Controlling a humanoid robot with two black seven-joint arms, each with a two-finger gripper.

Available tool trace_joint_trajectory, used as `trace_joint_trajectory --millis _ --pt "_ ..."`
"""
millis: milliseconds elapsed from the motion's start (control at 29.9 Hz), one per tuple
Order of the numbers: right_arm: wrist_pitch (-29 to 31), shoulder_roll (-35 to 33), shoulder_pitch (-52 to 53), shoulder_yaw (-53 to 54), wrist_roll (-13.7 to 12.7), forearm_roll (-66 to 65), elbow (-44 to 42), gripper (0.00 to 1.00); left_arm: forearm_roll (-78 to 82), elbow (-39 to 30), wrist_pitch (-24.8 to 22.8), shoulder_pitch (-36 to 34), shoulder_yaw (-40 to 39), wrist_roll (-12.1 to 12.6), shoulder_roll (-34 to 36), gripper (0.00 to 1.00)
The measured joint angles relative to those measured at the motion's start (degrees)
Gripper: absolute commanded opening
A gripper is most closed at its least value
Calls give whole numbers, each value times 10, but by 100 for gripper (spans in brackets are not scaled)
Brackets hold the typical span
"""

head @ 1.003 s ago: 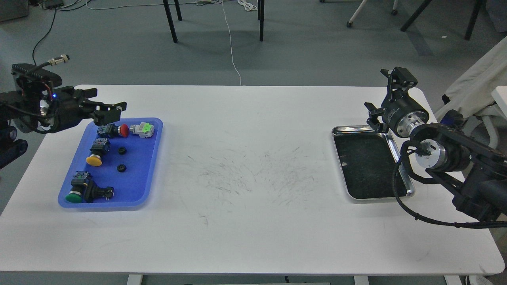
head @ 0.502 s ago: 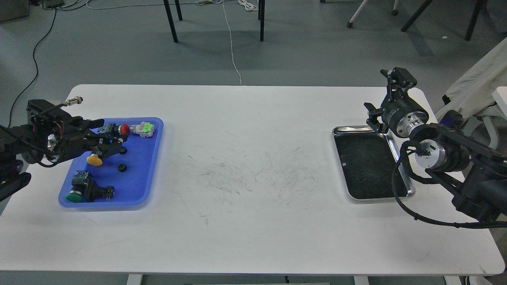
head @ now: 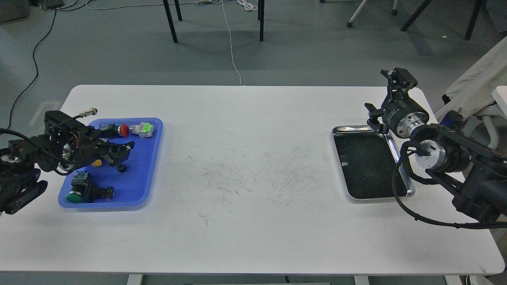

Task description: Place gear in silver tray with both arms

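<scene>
Two small black gears lay in the blue tray point(head: 152, 158); one gear point(head: 122, 169) shows clearly, just below my left fingertips. My left gripper point(head: 123, 152) hangs low over the tray's middle with its fingers apart, and the dark spot between them cannot be made out. The silver tray point(head: 340, 130) sits at the right with a bare dark floor. My right gripper point(head: 385, 95) is raised above the silver tray's far right corner, open and holding nothing.
The blue tray also holds push-button switches: a red-capped one point(head: 123, 130), a green-and-white part point(head: 144, 129), a green-capped one point(head: 74, 195) and a yellow cap mostly hidden by my left gripper. Black hoses point(head: 400, 198) from the right arm drape over the silver tray's right rim.
My left arm has come down and toward me, from above the blue tray's far edge to low over its middle, now covering the upper gear and the yellow button. The right arm stayed still.
</scene>
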Motion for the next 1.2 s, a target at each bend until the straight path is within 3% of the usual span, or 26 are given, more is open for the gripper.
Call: trace_joint_trajectory --millis 669,1204 --pt "0 0 -3 0 0 0 0 99 -10 71 0 25 -2 0 -41 62" --pt "0 0 -4 0 0 -1 1 99 -11 80 0 31 -3 0 -53 62"
